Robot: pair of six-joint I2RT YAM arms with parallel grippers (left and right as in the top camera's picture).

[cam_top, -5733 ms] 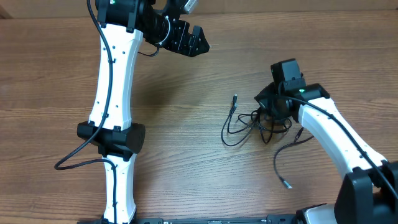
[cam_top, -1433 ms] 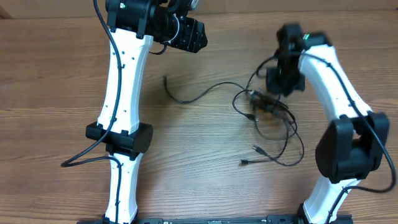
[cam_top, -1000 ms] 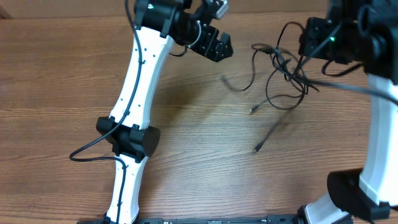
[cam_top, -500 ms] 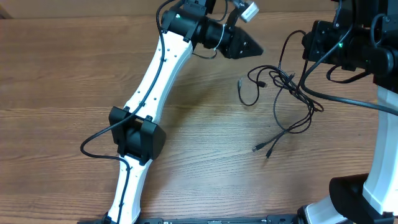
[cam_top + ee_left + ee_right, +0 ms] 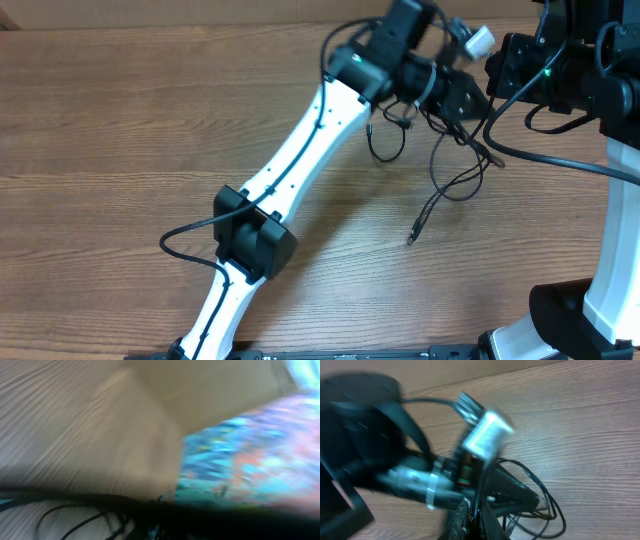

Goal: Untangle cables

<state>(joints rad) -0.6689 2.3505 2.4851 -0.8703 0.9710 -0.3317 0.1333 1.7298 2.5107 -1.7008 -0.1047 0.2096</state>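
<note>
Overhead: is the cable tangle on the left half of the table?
No, the cables are right of the table's centre, with the left gripper in among them.

This looks like a robotics lab bench: a white left arm (image 5: 300,150) and right arm (image 5: 620,200) stand at the near edge of a wood-grain table (image 5: 100,150), with a plain brown board (image 5: 485,370) behind it.

light: bright, even, from overhead | shadows: soft one beside left arm (image 5: 300,170) on table (image 5: 100,150) | left wrist: total motion smear, cables (image 5: 92,519) just dark streaks | right wrist: mostly sharp, only left arm blurry
</note>
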